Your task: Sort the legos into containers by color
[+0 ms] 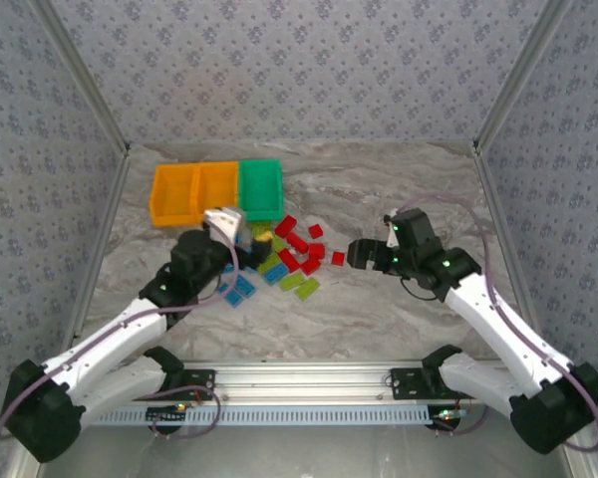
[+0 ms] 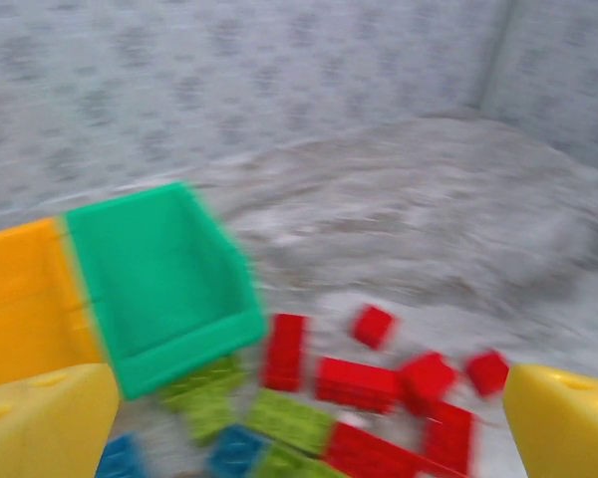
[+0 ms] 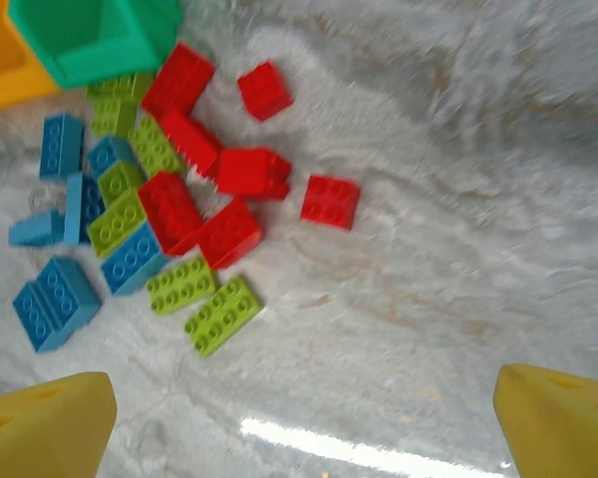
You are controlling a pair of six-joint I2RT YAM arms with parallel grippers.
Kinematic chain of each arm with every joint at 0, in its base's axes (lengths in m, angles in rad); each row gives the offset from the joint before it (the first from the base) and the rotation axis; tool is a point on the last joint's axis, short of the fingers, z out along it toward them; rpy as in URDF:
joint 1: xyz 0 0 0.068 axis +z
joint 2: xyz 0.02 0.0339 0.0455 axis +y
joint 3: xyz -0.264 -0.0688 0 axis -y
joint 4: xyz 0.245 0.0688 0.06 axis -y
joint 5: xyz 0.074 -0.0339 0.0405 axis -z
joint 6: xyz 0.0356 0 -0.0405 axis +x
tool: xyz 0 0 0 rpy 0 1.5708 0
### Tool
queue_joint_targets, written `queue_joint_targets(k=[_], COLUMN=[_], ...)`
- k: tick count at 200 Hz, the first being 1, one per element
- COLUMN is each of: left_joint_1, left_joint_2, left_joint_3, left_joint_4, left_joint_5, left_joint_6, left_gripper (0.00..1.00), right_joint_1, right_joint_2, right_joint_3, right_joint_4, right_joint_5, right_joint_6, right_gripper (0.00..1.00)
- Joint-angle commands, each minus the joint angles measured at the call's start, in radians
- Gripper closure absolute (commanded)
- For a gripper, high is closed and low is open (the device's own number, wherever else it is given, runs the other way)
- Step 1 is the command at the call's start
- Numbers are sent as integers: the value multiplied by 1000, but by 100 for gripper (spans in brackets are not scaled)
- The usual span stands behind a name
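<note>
both grippers wide open at the brick pile in front of the green bin

the small rectangular plastic lego bricks in blue, lime green and red [image 3: 169, 214] lie loose on the grey marbled table top [image 1: 399, 319], just in front of the green open-topped plastic bin [image 1: 261, 211] and spilling out to its right. two orange open-topped plastic bins [image 1: 177, 221] join the green bin on its left.

the left gripper [image 1: 251, 237] hangs just in front of the green bin, over the left part of the pile. its yellow fingers [image 2: 40, 418] are spread wide with nothing held, and the bricks lie between and beyond them, towards the bin; that wrist view is blurred.

the right gripper [image 1: 357, 255] sits well to the right of the green bin, just beside the pile's right edge. its jaws stand wide apart and empty, and the bricks lie ahead of the gap and off to its left. a single red brick [image 3: 330, 200] lies nearest it, apart from the rest.

the bricks lie some studs up, some tipped with their studs sideways, and their long axes point every way. two lime green bricks [image 3: 222, 315] at the edge farthest from the green bin slant roughly parallel. the blue ones gather in front of the bin and to its left
</note>
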Motion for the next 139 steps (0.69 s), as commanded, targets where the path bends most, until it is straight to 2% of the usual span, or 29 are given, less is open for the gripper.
queue_joint_targets(k=[1,10,23,46,52,67,89,119,139], left_joint_1=[-175,-226,-254,-253,-253,-249,-205,-102,-73], left_joint_2=[-28,-51,-90,-186,-217,-275,-339,-392,-389], left_joint_3=[-25,-59,-123,-236,-230,-225,-239,-250,-256], left_joint_4=[-92,-93,-92,-37,-71,-106,-156,-210,-215], left_joint_5=[18,-5,-54,-198,-218,-347,-479,-462,-440], left_joint_6=[122,161,203,178,171,158,106,28,16], left_gripper=[1,1,1,1,1,1,1,1,1], right_joint_1=[71,94,110,128,132,135,134,118,98], right_joint_2=[145,197,273,382,416,507,676,863,927], right_joint_3=[92,129,180,237,252,276,427,585,623], right_joint_4=[-73,-95,-118,-95,-86,-44,-27,-17,38], right_joint_5=[13,55,76,90,100,109,141,229,201], right_joint_6=[18,8,-4,-10,-5,10,10,4,9], right_gripper=[0,0,0,0,0,0,0,0,2])
